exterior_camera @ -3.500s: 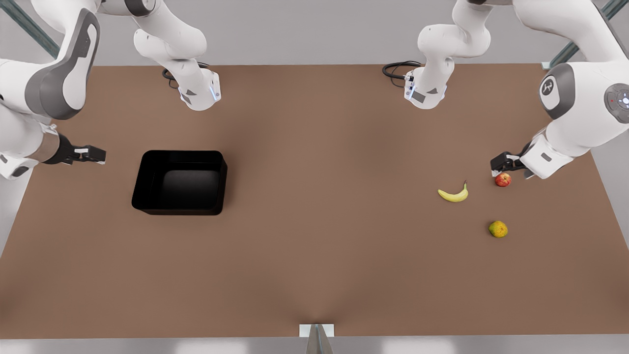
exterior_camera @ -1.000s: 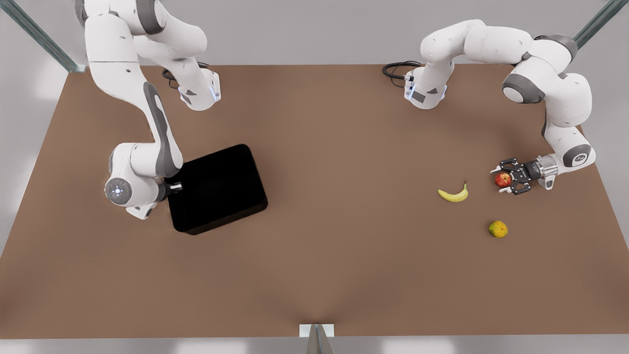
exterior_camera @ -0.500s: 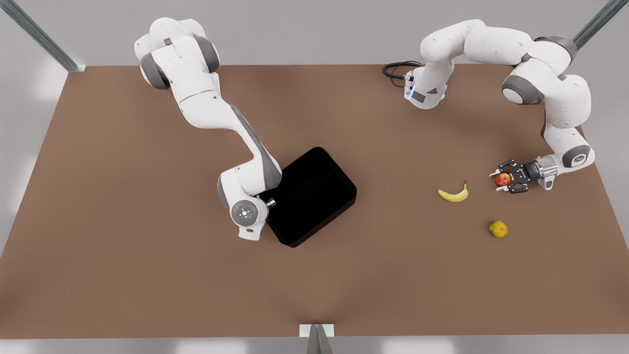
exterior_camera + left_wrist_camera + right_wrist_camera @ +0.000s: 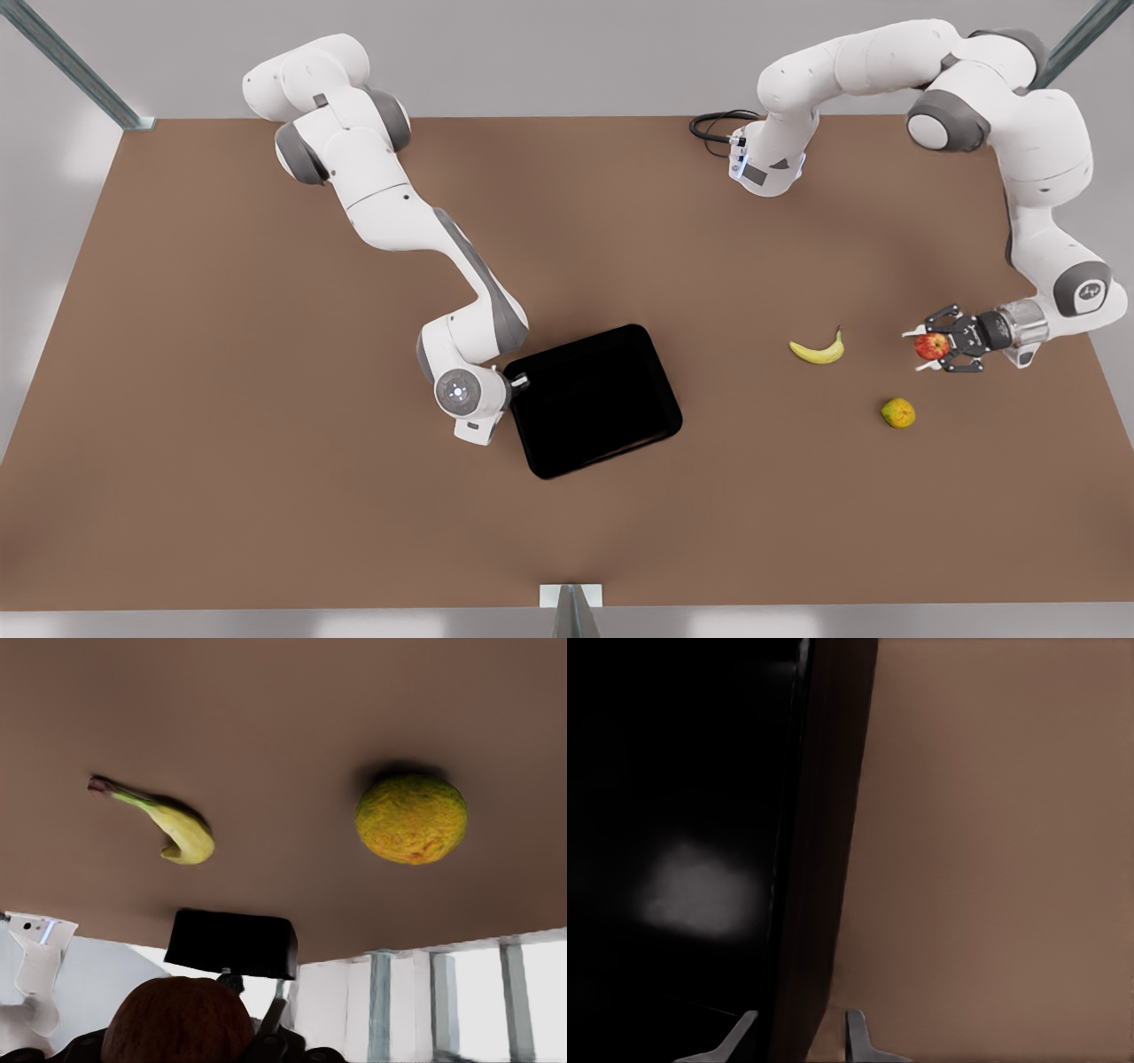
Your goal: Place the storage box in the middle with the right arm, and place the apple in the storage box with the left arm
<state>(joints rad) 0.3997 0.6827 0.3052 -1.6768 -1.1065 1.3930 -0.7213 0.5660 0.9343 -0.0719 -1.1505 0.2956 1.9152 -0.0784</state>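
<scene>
At one wall of the large glossy black storage box (image 4: 595,400), the right gripper (image 4: 516,382) had its fingers (image 4: 855,1035) open astride that rim near the middle of the brown counter (image 4: 266,496). At the front view's right, the left gripper (image 4: 927,346) pinched the small red apple (image 4: 930,346), near a yellow banana (image 4: 819,350) and a yellow-green fruit (image 4: 897,413).

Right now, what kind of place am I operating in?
Most likely a simulated tabletop test bench: a plain brown table against blank grey walls, with only task props on it. The right pincer is open around the storage box's rim; the left pincer holds the apple near a banana.
</scene>
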